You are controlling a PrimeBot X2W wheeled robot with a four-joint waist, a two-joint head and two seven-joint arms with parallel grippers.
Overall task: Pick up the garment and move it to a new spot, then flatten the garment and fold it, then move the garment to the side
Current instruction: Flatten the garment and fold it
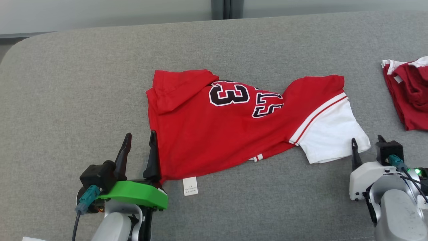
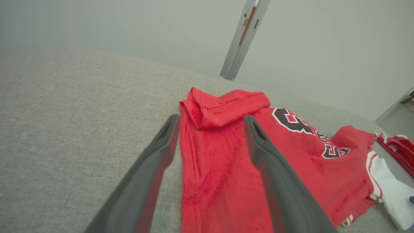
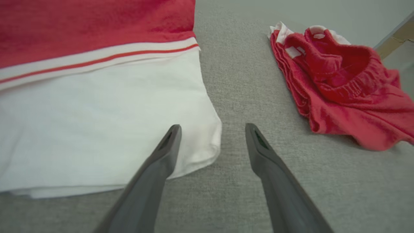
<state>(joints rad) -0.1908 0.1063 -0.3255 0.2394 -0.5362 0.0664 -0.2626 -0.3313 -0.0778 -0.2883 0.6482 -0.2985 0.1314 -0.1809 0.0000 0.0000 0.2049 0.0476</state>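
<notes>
Jersey (image 1: 217, 134), red and white, lies spread on the grey desk (image 1: 83, 83). Left hand (image 1: 140, 134), released, straddles its near-left edge. Right hand (image 1: 366, 139), released, sits at its white near-right corner. Crumpled red shorts (image 1: 409, 93) lie apart, far right.

The red jersey (image 1: 214, 134) bears a black "3" beside a second, crumpled digit.

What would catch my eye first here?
A bright red jersey with black numbers and a white sleeve lies across the middle of the grey surface. The left gripper and right gripper stand open at its near corners, and a crumpled red garment sits at the right.
</notes>
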